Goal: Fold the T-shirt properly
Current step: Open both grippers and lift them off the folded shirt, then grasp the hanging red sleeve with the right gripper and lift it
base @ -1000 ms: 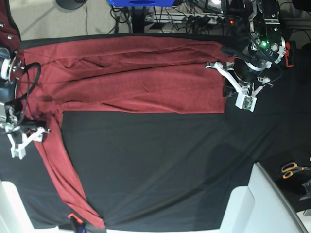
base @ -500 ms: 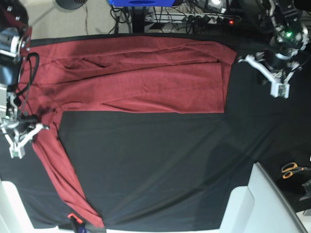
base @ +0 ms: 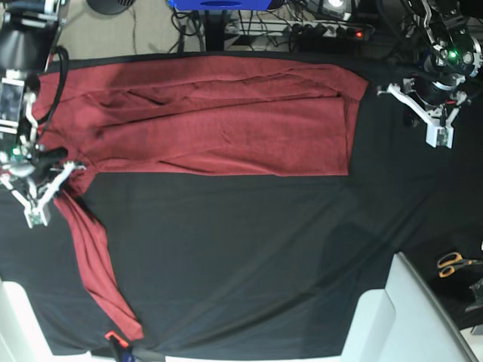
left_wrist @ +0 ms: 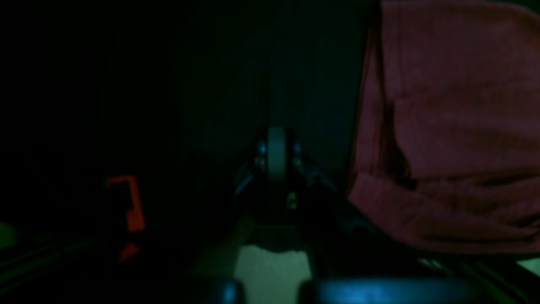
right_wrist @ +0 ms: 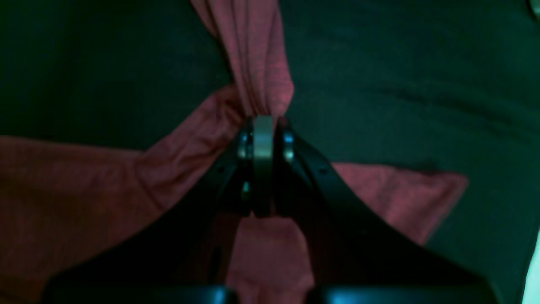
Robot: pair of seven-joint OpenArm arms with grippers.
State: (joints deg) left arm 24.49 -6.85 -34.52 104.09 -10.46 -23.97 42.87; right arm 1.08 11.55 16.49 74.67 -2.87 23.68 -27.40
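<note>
Right tool pinching the T-shirt's sleeve at the tabletop's left edge

The maroon T-shirt [base: 219,121] lies flat along the far edge of the black tabletop [base: 249,256]. The right tool [right_wrist: 263,126] is clamped on its bunched sleeve [base: 94,256]. The left tool [base: 440,134] is pressed together, empty, beyond the shirt's right edge.

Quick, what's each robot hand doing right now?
Left gripper: shut, holding nothing.
Right gripper: shut on the T-shirt sleeve.
</note>
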